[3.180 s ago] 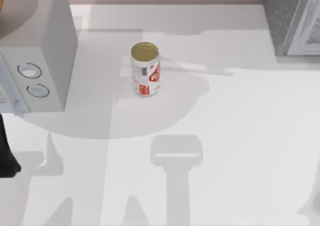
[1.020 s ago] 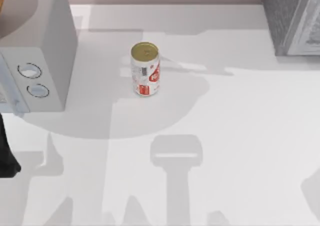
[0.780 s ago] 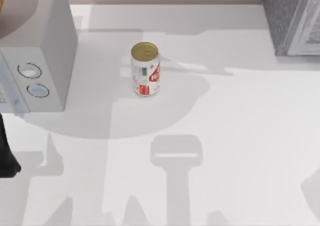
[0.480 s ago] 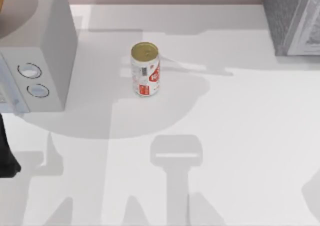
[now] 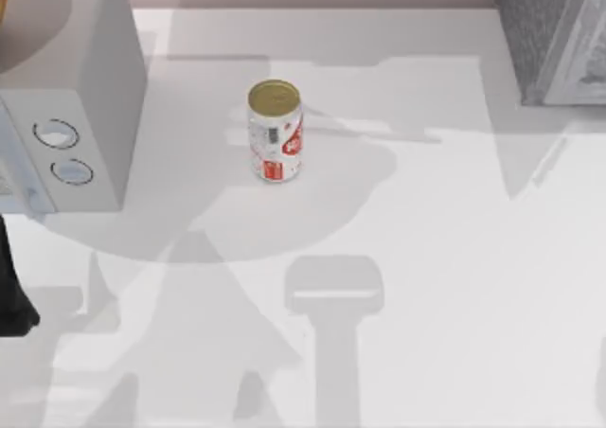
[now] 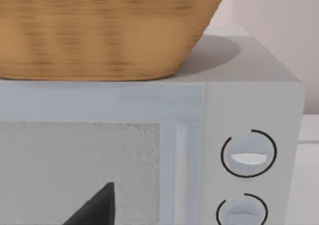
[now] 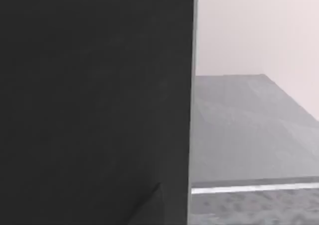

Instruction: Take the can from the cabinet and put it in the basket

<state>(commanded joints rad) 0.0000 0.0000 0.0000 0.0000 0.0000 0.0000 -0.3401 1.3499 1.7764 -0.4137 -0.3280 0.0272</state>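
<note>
The can [image 5: 275,130], white with red marks and a gold top, stands upright on the white table [image 5: 426,258], left of centre and out in the open. The cabinet [image 5: 554,35], dark grey and speckled with a paler framed front, sits at the far right corner. The woven basket [image 6: 99,31] rests on top of the light grey box with two dials [image 6: 249,155]. A dark part of my left arm [image 5: 11,295] shows at the table's left edge, well short of the can. In the right wrist view, the cabinet's speckled grey surface [image 7: 239,125] lies beside a dark flat face [image 7: 94,100].
The light grey box with two dials [image 5: 57,115] takes up the far left of the table, its dials facing the front. Open tabletop lies between the can and the cabinet, and in front of the can.
The can has stayed put. Arm shadows have shifted on the table: a new one falls below the cabinet at the right, and a broad one spreads at the lower left.
</note>
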